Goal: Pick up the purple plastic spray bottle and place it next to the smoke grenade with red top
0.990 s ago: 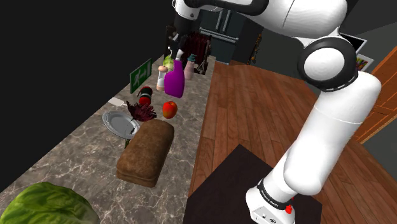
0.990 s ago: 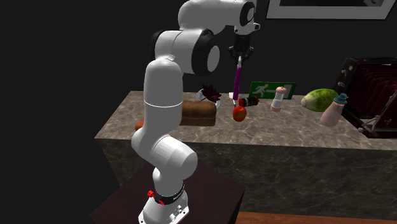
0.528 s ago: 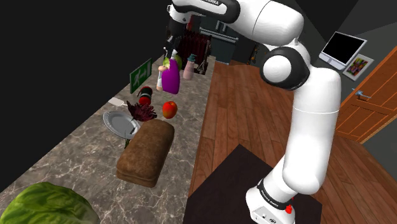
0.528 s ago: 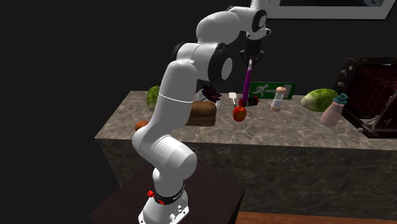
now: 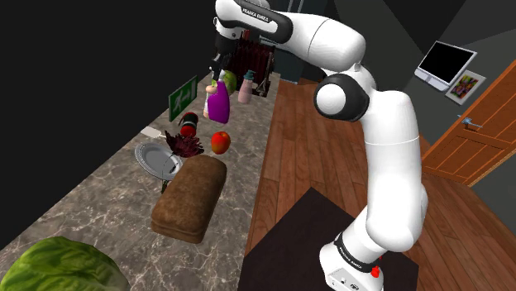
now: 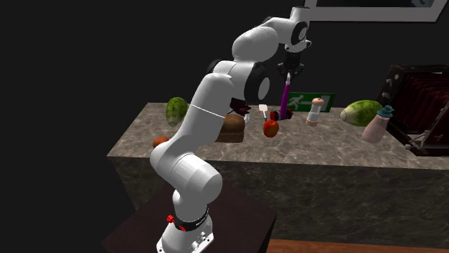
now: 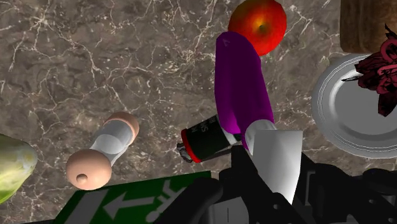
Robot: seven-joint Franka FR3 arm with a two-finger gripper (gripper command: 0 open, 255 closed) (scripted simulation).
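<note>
My gripper (image 5: 220, 71) is shut on the white trigger head of the purple spray bottle (image 5: 217, 106), which hangs upright above the marble counter (image 5: 99, 198). In the second exterior view the bottle (image 6: 285, 102) dangles from the gripper (image 6: 288, 76) in front of the green sign. The smoke grenade (image 5: 189, 124), dark with a red top, lies on the counter just below and beside it. In the wrist view the purple body (image 7: 240, 89) stretches away from the black fingers (image 7: 245, 175), and the grenade (image 7: 207, 137) lies right against its near end.
A red apple (image 5: 220, 142), a grey plate (image 5: 152, 161) with dark red leaves (image 5: 183, 145), a bread loaf (image 5: 190, 198) and a lettuce (image 5: 62, 264) sit nearer the stand. A green exit sign (image 5: 183, 97), a pink-capped bottle (image 7: 102, 153) and a teal-capped bottle (image 6: 377, 123) stand farther off.
The arm has stretched farther out, carrying the purple bottle toward the exit sign and the grenade. The grip has not changed.
</note>
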